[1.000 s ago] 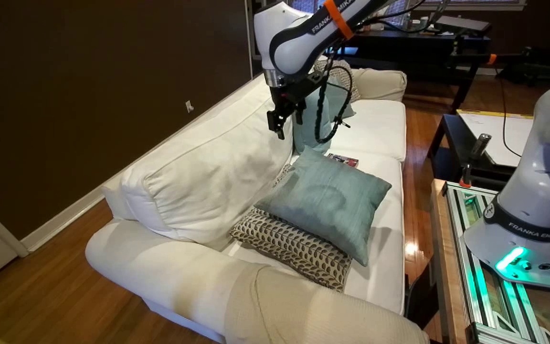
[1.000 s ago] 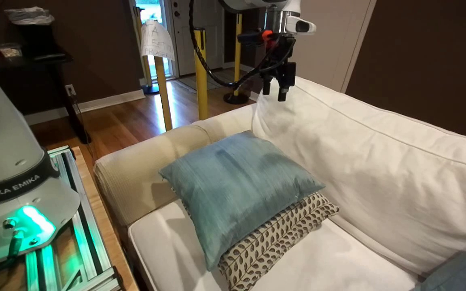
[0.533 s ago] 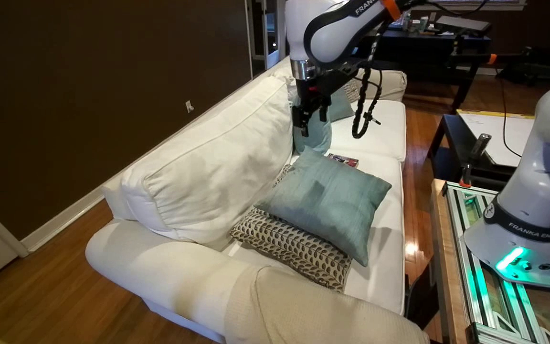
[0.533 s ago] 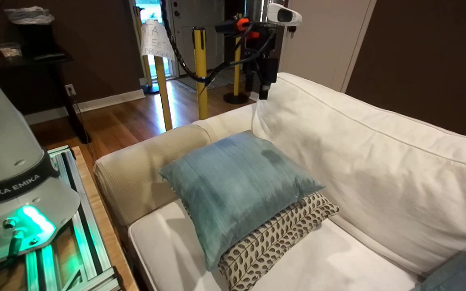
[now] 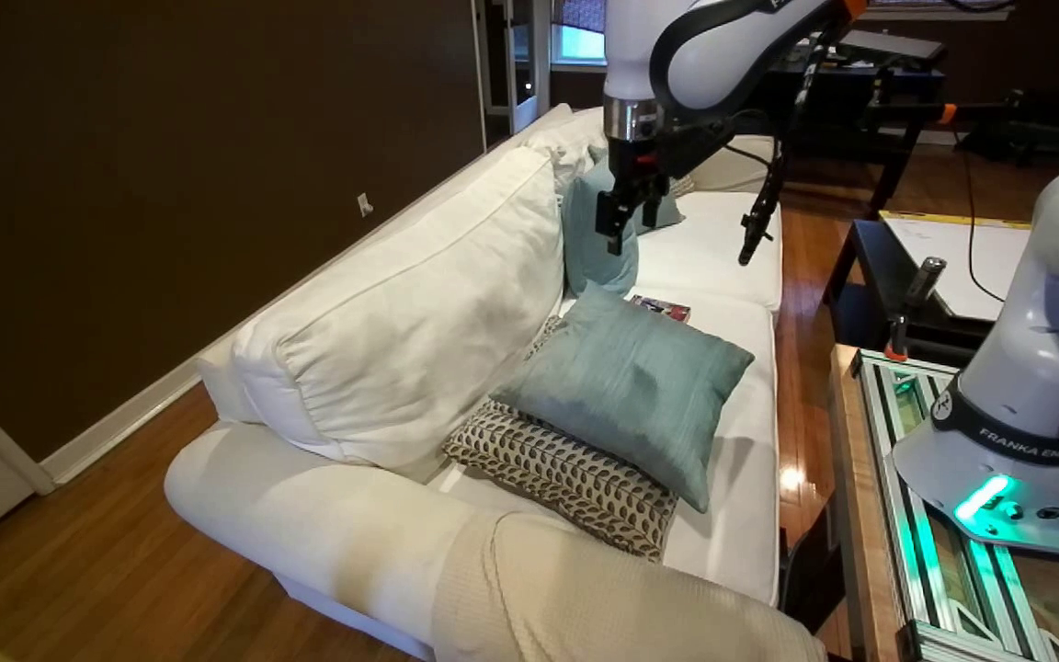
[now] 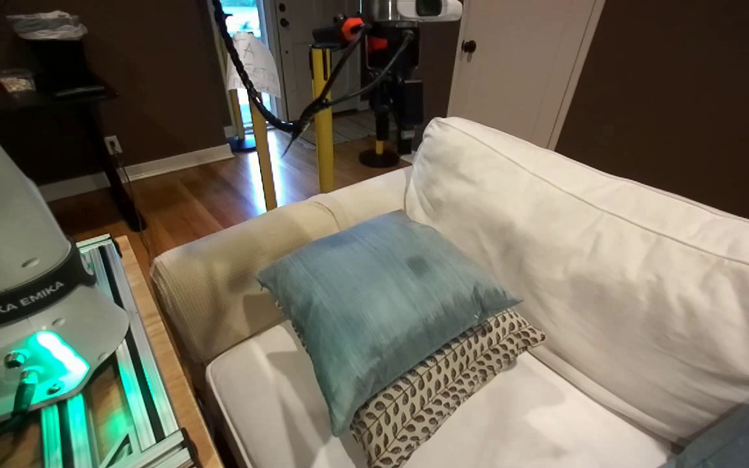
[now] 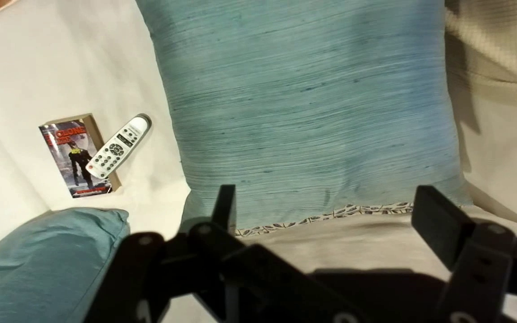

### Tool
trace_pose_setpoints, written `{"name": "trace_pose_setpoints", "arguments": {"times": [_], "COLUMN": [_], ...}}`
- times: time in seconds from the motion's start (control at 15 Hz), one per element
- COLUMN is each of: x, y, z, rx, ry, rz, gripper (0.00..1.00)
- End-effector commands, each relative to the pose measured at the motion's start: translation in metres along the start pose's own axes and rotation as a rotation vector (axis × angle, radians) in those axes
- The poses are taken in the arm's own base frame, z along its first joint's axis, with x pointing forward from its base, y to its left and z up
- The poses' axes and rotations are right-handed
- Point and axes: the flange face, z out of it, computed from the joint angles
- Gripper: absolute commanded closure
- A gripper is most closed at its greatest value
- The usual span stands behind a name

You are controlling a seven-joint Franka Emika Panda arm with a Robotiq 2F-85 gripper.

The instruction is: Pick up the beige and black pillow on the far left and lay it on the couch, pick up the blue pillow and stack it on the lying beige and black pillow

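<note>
My claw (image 7: 326, 202) hangs spread wide above the couch (image 6: 543, 403), my tabletop here, holding nothing. The blue pillow (image 5: 631, 386) lies on the beige and black pillow (image 6: 446, 377), near the armrest (image 6: 251, 260) at the tabletop's end, one corner close to the front edge. I judge both light, squashy and hard to break; the blue one's smooth cloth may slide when I squeeze. Should it need straightening, I'd pinch deep over a corner or seamed edge, not the plump middle.

Blue pillow (image 6: 384, 302) atop beige-and-black pillow (image 6: 443, 380)
</note>
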Motion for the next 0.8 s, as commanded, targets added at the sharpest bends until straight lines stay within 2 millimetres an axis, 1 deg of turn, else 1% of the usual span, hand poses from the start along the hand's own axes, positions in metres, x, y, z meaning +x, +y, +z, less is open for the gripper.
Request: {"name": "trace_pose_setpoints", "arguments": {"times": [0.0,0.27,0.33,0.73], "x": [-0.023,-0.031,-0.02,-0.023], "y": [0.007,0.009,0.008,0.008], "z": [-0.005,-0.009,-0.008,-0.009], "rx": [0.002,-0.009,0.006,0.003], "ry": [0.023,0.022,0.01,0.013], "rz": [0.025,0.049,0.031,0.041], "gripper": [0.0,0.0,0.0,0.0]}}
